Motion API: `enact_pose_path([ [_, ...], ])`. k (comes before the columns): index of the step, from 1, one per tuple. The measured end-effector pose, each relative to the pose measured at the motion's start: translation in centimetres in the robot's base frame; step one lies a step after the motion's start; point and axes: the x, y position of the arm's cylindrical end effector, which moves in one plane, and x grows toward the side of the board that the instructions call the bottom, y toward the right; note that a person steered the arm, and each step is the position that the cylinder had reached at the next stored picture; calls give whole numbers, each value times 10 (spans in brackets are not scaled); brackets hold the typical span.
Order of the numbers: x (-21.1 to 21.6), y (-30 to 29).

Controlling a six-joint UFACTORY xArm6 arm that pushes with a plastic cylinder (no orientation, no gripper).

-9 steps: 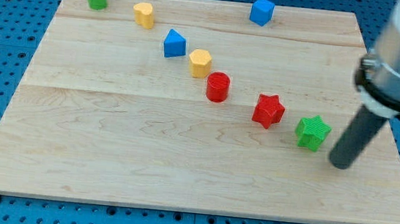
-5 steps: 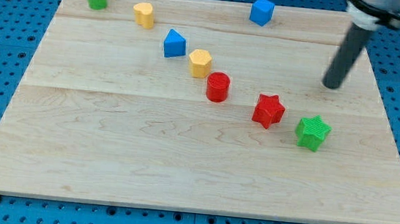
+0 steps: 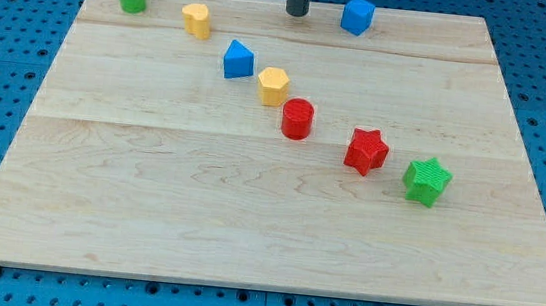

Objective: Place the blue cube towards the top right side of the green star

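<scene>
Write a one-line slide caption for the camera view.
My tip rests at the board's top edge, just left of the blue cube, far from the green star at lower right.

Only the lower stretch of the arm's straight dark rod shows, entering from the view's top edge and standing upright. The rest of the arm is out of frame. The rod's lower end, my tip [image 3: 297, 13], rests down at the tabletop near the view's top edge, a little right of the middle, with nothing touching it and a clear gap on either side
</scene>
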Motion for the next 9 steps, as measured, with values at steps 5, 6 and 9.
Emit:
enact_pose_path([
  [5,-1,134],
  [6,18,106],
  [9,12,147],
])
